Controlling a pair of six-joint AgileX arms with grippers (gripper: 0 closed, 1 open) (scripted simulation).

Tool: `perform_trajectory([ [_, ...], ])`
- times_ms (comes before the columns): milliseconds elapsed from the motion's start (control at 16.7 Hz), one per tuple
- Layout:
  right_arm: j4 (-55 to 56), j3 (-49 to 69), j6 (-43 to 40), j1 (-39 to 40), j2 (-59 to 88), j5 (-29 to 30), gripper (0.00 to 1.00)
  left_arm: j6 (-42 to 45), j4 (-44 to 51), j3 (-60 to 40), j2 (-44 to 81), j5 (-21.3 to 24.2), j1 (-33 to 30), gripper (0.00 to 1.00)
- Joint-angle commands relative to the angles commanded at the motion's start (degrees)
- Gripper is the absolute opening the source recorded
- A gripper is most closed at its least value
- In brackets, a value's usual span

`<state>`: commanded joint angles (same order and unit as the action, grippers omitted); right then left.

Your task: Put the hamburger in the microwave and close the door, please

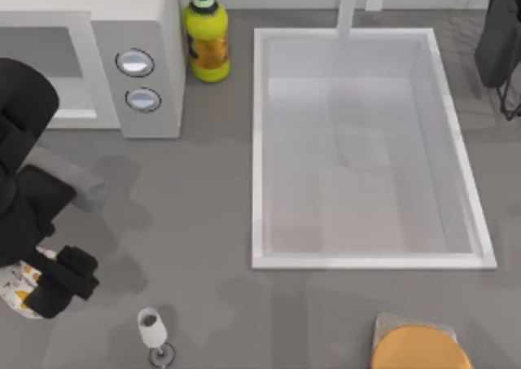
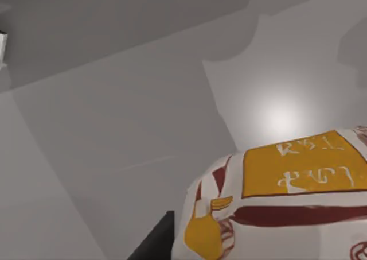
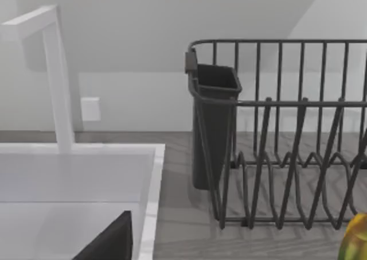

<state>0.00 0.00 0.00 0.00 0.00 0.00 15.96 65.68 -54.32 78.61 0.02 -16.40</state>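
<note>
The round hamburger in its white and orange paper wrapper point(image 2: 275, 205) sits right under my left gripper point(image 1: 59, 279) at the table's left edge, below the big grey-white box microwave point(image 1: 138, 68). I cannot tell if the jaws are spread or pinching.

The hamburger point(image 2: 287, 208) sits at the lower right of the frame, cut off by the right and bottom edges. Its white wrapper carries an orange-yellow panel with white lettering, dark red bands and a smaller orange patch. A dark finger point(image 2: 153, 243) pokes up at the bottom edge, just beside the hamburger. Behind lies grey table point(image 2: 114, 128) crossed by broad shadows.
</note>
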Motion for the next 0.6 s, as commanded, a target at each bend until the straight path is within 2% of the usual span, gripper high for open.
perform_trajectory([
  [300, 0.0, 0.0, 0.0, 0.0, 0.0, 0.0, 1.0, 0.1, -3.8, 0.2, 2.4, 0.6, 0.8, 0.0],
  [600, 0.0, 0.0, 0.0, 0.0, 0.0, 0.0, 1.0, -0.9, -21.9, -0.3, 10.8, 3.4, 4.2, 0.0],
])
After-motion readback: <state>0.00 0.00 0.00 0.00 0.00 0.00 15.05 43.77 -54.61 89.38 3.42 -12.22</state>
